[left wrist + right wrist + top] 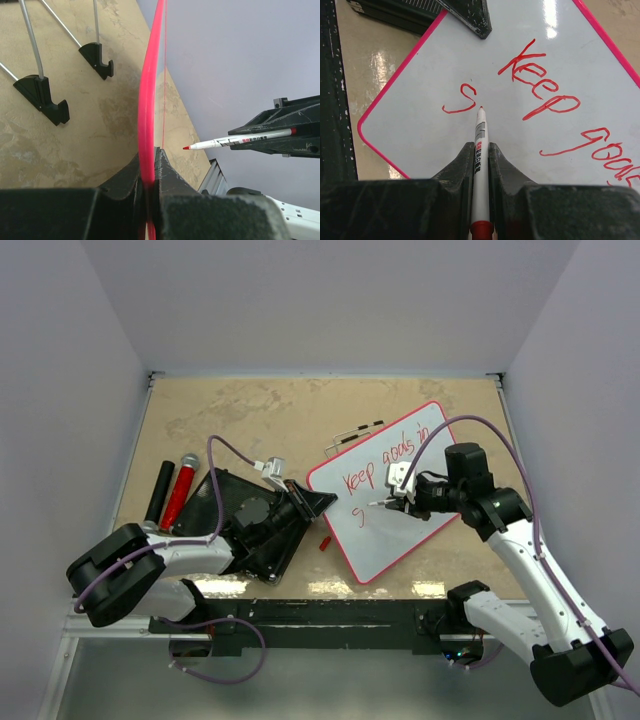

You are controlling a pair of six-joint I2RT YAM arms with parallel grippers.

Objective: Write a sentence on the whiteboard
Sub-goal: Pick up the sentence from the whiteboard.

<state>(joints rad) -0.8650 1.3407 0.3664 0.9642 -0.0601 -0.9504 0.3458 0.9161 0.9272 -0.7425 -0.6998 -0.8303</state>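
Right of centre above the tan mottled table (250,410), we see the whiteboard (390,540) turned like a diamond. Its long axis runs from the lower left to the upper right of the top view. The sentence (385,465) follows that axis, climbing toward the upper right: "Keep goals in" on the first line, and a lone "s" beneath it.

The left gripper (318,502) has its jaws pressed onto the board's red rim at the left corner; the left wrist view shows that rim edge-on between them. The right gripper (480,150) pinches a white marker (480,130), which points left in the top view. Its red tip is just beside the "s", though we cannot tell whether it touches the board.

A black slab (215,500) lies under the left arm, with a red cylinder (180,492) and a black cylinder (160,490) side by side at its left. A small red piece (324,542), perhaps a cap, lies just off the board's lower-left edge. Wire-legged black clips (355,432) rest near its upper-left edge. Plain pale walls close the table on three sides.
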